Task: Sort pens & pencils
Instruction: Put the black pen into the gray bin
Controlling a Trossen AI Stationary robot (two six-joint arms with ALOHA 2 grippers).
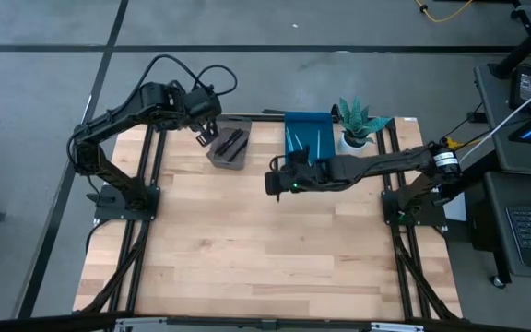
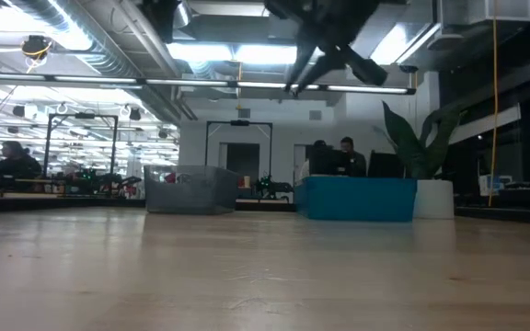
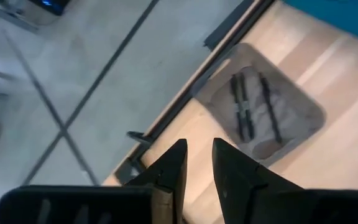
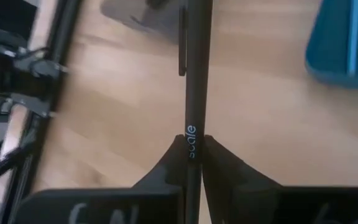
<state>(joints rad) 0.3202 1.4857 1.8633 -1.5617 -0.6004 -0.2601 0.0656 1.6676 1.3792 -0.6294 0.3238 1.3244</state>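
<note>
From above, the pale wooden tabletop [image 1: 247,231] carries a grey rectangular plastic tray [image 1: 230,146] at its far edge, a blue rectangular tray [image 1: 307,132] to the right of it, and a small green potted plant in a white pot [image 1: 356,124] further right. The left gripper [image 1: 206,135] hangs just left of the grey tray, with dark pens [image 1: 232,143] lying inside that tray. The right gripper [image 1: 279,181] reaches in over the tabletop, just near of the blue tray.

At table height, the grey tray [image 2: 190,189], blue tray [image 2: 354,199] and plant [image 2: 421,147] line the far edge, with people seated in the room behind.

From the left wrist, its jaws are parted with nothing between them, and the grey tray [image 3: 263,106] shows three dark pens [image 3: 242,107].

From the right wrist, the jaws are clamped on a slim black pen with pale lettering [image 4: 194,93], held above the wood, the blue tray [image 4: 344,43] off to one side.
</note>
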